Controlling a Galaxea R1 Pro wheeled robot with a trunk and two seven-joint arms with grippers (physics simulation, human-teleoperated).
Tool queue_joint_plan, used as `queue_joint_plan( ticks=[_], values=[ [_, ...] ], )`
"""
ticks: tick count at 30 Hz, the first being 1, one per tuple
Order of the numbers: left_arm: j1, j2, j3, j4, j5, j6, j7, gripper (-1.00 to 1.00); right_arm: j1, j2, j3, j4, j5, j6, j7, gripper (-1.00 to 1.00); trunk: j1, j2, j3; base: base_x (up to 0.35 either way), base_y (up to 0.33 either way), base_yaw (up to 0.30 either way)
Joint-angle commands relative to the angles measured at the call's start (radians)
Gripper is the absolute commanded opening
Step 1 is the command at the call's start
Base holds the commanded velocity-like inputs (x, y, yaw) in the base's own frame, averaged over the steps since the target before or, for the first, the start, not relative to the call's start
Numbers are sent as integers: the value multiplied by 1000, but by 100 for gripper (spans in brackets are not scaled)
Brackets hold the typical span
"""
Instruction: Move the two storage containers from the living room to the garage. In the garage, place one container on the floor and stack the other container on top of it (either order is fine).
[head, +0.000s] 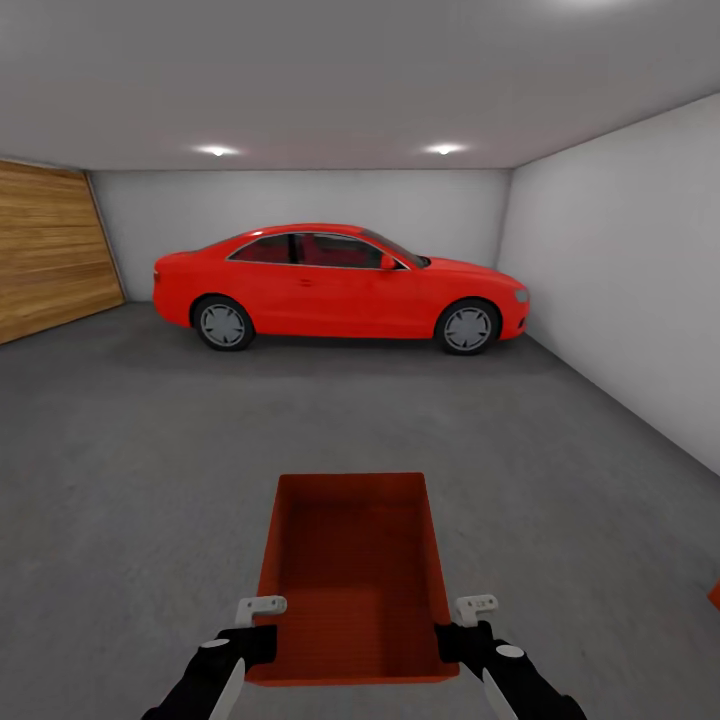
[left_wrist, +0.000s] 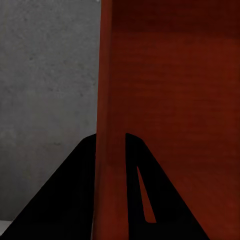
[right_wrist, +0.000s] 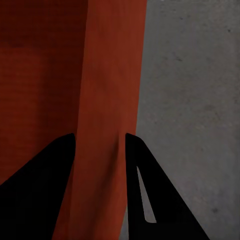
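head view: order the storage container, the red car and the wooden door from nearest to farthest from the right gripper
1. Storage container: its right wall sits between the right gripper's fingers, at the bottom centre.
2. Red car: across the concrete floor, by the back wall.
3. Wooden door: far left wall; its distance is close to the car's, so this ranking is uncertain.

Matt red-orange plastic storage container (head: 350, 570), rough speckled concrete floor (head: 130, 450), glossy red car (head: 340, 285), wood-plank door (head: 50, 250).

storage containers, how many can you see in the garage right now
1 for sure: a red-orange storage container held over the concrete floor between the left hand and the right hand. A red sliver at the right edge may be another.
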Motion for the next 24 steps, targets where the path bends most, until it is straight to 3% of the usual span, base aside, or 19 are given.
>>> queue_joint_plan(
  ticks=[1, 10, 24],
  values=[
    [0, 1, 1, 0, -17, 8, 19, -100, -1, 0, 7, -24, -14, -13, 27, -100, 0, -1, -2, 219, 0, 0],
    [1, 2, 0, 0, -17, 8, 19, -100, -1, 0, 7, -24, -14, -13, 27, -100, 0, -1, -2, 278, 0, 0],
    [1, 1, 0, 0, -17, 8, 19, -100, -1, 0, 7, -24, -14, -13, 27, -100, 0, -1, -2, 21, 0, 0]
  ],
)
